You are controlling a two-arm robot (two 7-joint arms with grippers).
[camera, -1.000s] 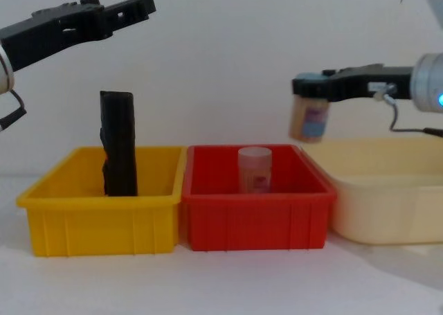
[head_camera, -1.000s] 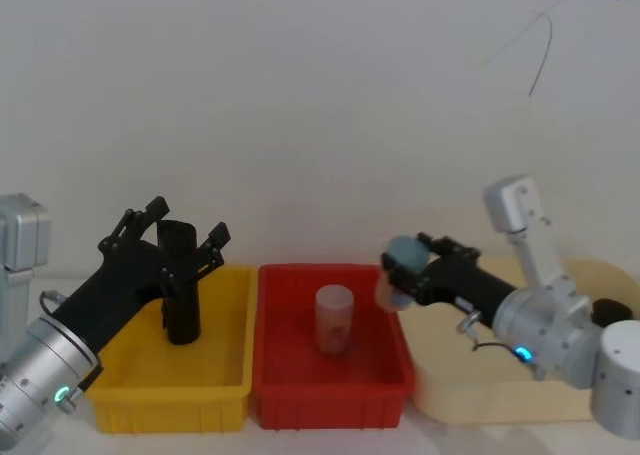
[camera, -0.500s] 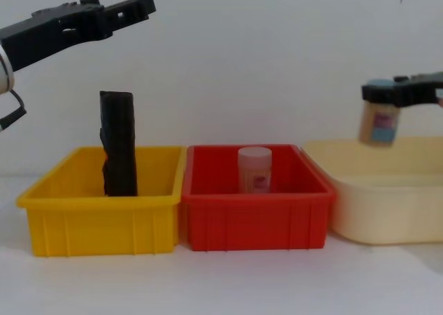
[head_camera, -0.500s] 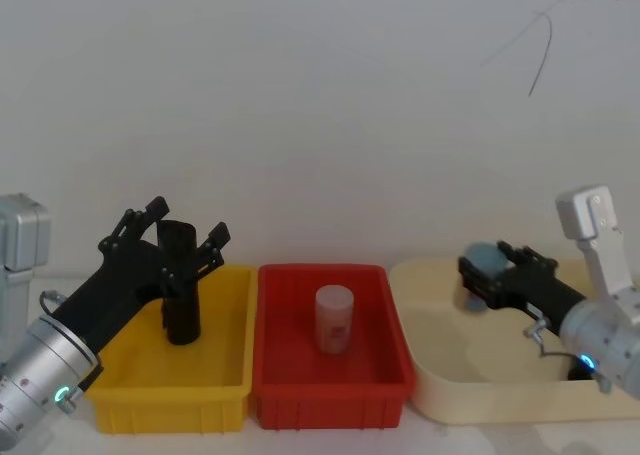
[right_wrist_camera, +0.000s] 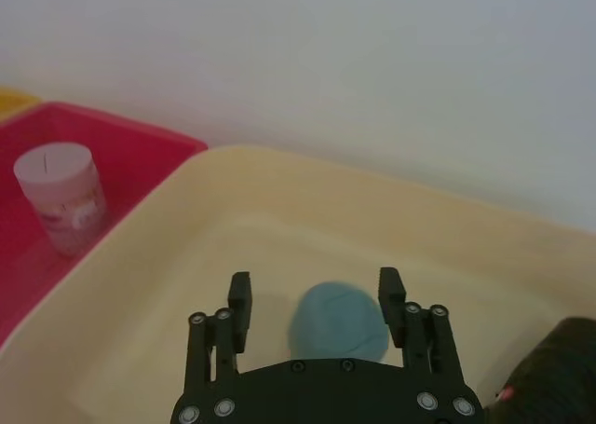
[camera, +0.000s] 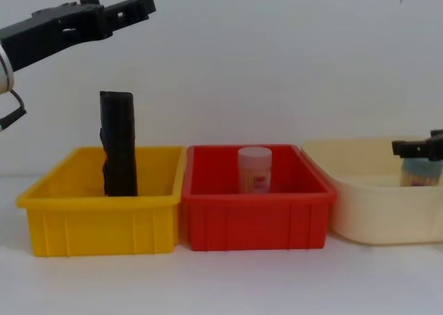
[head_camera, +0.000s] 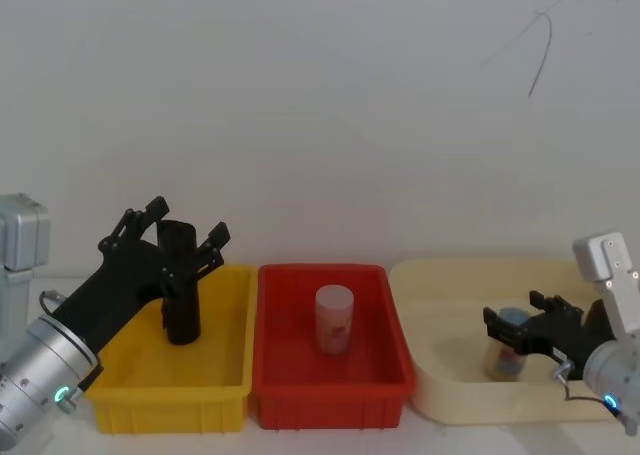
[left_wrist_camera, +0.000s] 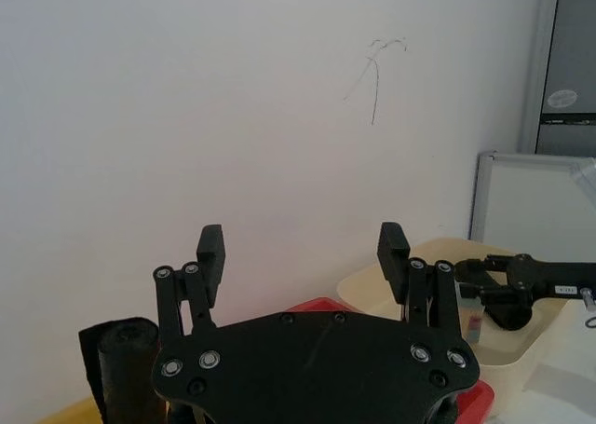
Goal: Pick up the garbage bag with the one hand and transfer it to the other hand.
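The garbage bag [head_camera: 181,295] is a tall black roll standing upright around the middle of the yellow bin [head_camera: 225,375]; it rises well above the bin's rim [camera: 119,143] and shows at the edge of the left wrist view [left_wrist_camera: 121,368]. My left gripper [head_camera: 188,220] is open and holds nothing. It hangs above the roll's top, clear of it in the chest view [camera: 131,7]. My right gripper [head_camera: 512,310] is low inside the cream tub [head_camera: 440,395], open, its fingers standing either side of a blue-lidded jar [right_wrist_camera: 340,323].
A red bin [head_camera: 330,390] between the yellow bin and the cream tub holds an upright whitish jar [head_camera: 334,318] with a pink label. A dark object [right_wrist_camera: 554,373] lies at the corner of the right wrist view. The white wall stands close behind the bins.
My right gripper carried the blue-lidded jar rightward from beside the red bin, lowered it into the cream tub and opened. The left arm and the black roll have not moved.
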